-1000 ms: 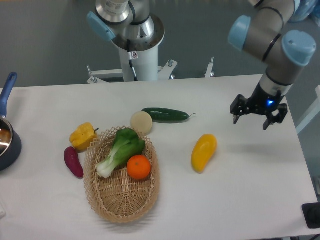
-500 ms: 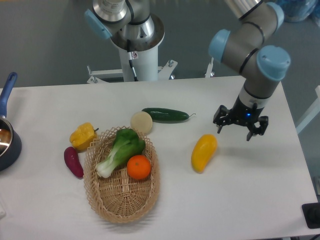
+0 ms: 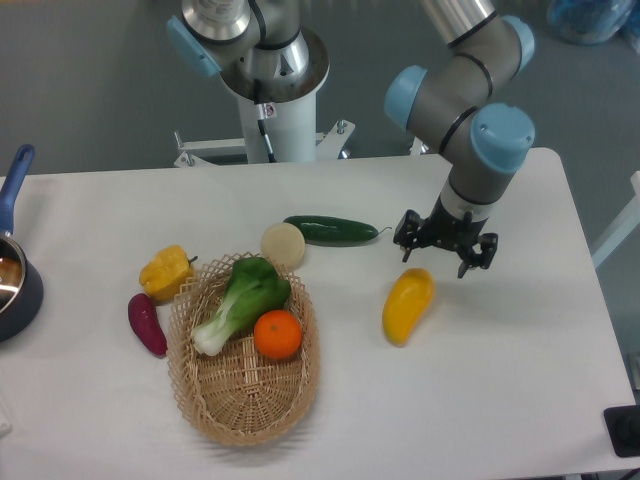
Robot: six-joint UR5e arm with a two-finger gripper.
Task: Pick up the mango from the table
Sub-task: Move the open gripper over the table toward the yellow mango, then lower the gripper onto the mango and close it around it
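Right now the gripper (image 3: pixel 441 252) hangs with its jaws spread apart, holding nothing. Just below the jaws, nearly under them, the mango (image 3: pixel 408 304) lies on the table (image 3: pixel 480 400). Off to the jaws' far side sits the basket (image 3: pixel 245 400), and a cucumber (image 3: pixel 330 230) lies near them.

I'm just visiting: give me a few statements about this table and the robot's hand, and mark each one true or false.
1. The mango lies on the table, outside the basket. True.
2. The hand is gripping the mango. False: it hovers open just above the mango's upper end.
3. The orange sits in the basket. True.
4. The cucumber is inside the basket. False: it lies on the table beyond it.
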